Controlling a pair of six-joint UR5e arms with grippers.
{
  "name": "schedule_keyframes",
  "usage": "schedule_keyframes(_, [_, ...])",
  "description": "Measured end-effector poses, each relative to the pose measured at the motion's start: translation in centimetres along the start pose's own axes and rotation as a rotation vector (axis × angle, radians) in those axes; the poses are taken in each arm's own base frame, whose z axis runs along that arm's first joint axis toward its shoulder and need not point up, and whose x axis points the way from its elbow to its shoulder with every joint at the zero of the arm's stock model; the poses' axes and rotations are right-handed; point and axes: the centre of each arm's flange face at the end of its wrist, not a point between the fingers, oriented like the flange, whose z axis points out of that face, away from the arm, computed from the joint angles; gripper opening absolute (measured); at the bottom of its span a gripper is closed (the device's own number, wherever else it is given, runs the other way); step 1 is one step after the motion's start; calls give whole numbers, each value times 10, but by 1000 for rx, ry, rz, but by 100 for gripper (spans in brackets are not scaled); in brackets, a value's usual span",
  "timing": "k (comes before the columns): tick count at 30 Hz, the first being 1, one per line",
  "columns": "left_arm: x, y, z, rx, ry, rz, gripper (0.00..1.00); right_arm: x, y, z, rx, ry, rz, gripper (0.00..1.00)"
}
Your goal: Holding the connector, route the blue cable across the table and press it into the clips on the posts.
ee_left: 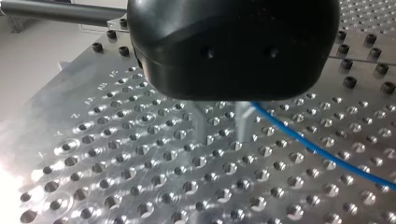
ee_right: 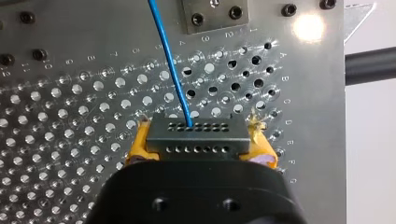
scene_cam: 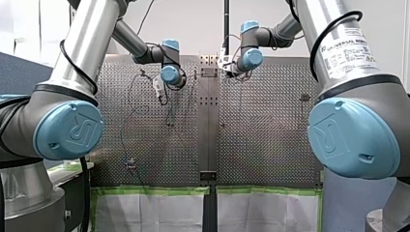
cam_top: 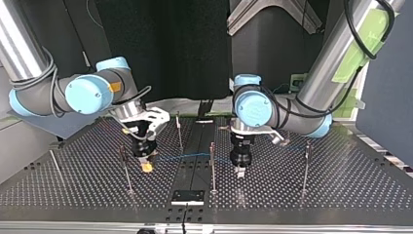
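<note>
My right gripper is shut, its yellow pads clamping a dark connector with rows of small holes. The blue cable leaves the connector's top and runs away over the perforated table. In the top view that gripper hangs low at the left, and the cable stretches from it past a thin post towards my left gripper. The metal fingers of my left gripper stand apart just above the plate, nothing between them. The cable passes just outside one finger.
More thin posts stand on the plate. A black block sits at the plate's near edge in the top view. A bolted metal bracket lies ahead of my right gripper.
</note>
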Motion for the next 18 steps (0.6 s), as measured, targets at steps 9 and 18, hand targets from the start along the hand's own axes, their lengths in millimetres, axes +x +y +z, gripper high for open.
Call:
schedule_keyframes(9, [4, -2, -9, -10, 56, 12, 100, 0, 3, 0, -3, 0, 0, 0])
schedule_keyframes(18, [-9, -13, -34, -2, 115, 41, 100, 0, 4, 0, -5, -1, -3, 0])
